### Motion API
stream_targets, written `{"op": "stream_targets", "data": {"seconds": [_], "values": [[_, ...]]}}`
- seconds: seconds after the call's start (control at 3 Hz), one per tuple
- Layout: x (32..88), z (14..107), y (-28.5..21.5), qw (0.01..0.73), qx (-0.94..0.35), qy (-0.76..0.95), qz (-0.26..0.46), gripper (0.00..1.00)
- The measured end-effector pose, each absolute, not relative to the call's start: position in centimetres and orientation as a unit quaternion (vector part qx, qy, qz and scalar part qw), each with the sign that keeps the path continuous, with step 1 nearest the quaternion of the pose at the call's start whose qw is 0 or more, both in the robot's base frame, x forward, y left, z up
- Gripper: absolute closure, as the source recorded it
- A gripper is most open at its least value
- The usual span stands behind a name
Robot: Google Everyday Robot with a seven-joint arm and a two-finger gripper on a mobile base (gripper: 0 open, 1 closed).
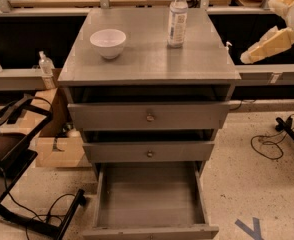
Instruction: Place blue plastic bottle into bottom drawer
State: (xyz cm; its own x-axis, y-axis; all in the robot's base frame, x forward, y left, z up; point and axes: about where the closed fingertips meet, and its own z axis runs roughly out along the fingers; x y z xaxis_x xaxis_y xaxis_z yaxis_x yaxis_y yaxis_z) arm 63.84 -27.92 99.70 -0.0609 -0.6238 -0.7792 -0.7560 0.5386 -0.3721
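The blue plastic bottle [177,18], clear with a white cap and a pale label, stands upright at the back right of the grey cabinet top [152,59]. The bottom drawer [149,196] is pulled wide open and its plain grey inside holds nothing. My gripper [248,57] is at the end of a cream-coloured arm coming in from the right edge. It hangs in the air right of the cabinet, about level with its top, apart from the bottle and holding nothing I can see.
A white bowl [108,42] sits at the left of the cabinet top. The two upper drawers [149,116] stand slightly ajar. A pump-top bottle [46,65], a cardboard box [57,146] and a black frame [12,154] are at the left. Cables [272,144] lie on the floor at the right.
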Motion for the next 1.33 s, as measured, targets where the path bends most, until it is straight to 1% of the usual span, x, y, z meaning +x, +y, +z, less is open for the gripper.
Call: {"op": "stream_targets", "data": {"seconds": [0.33,0.67,1.33], "values": [[63.8,99.7,-27.9,0.493,-0.476,0.725,0.067,0.00],[66.0,98.9,-27.1,0.523,-0.450,0.719,0.079,0.00],[78.8,94.9,-25.3,0.594,-0.345,0.720,0.099,0.00]]}}
